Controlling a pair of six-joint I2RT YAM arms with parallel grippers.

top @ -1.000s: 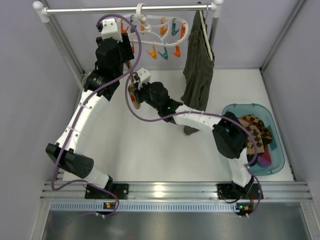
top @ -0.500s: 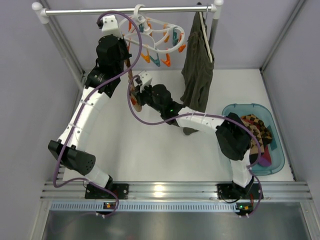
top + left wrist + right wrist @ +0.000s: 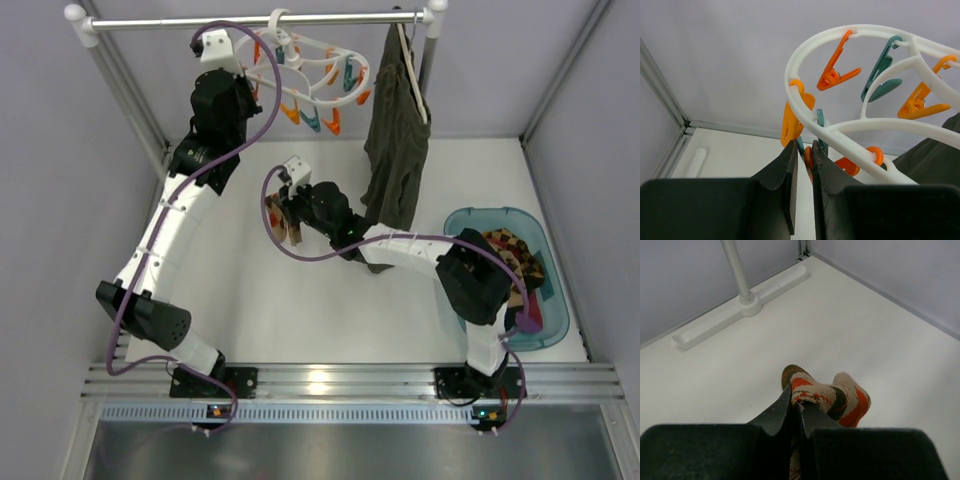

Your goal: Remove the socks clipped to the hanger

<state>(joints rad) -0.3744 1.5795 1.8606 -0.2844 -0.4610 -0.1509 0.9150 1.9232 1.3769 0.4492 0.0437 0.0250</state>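
Note:
The white hanger (image 3: 330,48) hangs on the rail by its hook, and its orange and teal clips (image 3: 312,118) dangle with no sock on them. My left gripper (image 3: 255,98) is raised to its left end. In the left wrist view my left gripper (image 3: 803,146) is nearly shut, pinching an orange clip (image 3: 809,159) under the hanger's rim (image 3: 850,142). My right gripper (image 3: 287,208) is lower, over the table, shut on a tan, orange and dark brown patterned sock (image 3: 292,228). In the right wrist view the sock (image 3: 845,400) hangs from my right gripper (image 3: 797,402), free of the hanger.
A long olive-green garment (image 3: 395,140) hangs from the rail (image 3: 200,20) right of the hanger. A teal basket (image 3: 462,216) at the right holds several socks (image 3: 512,256). The rack's white foot (image 3: 740,307) lies on the table. Grey walls enclose the back and sides.
My right gripper has moved down and right, away from the hanger, taking the patterned sock with it. The hanger has tilted and swung toward my left gripper, which rose slightly.

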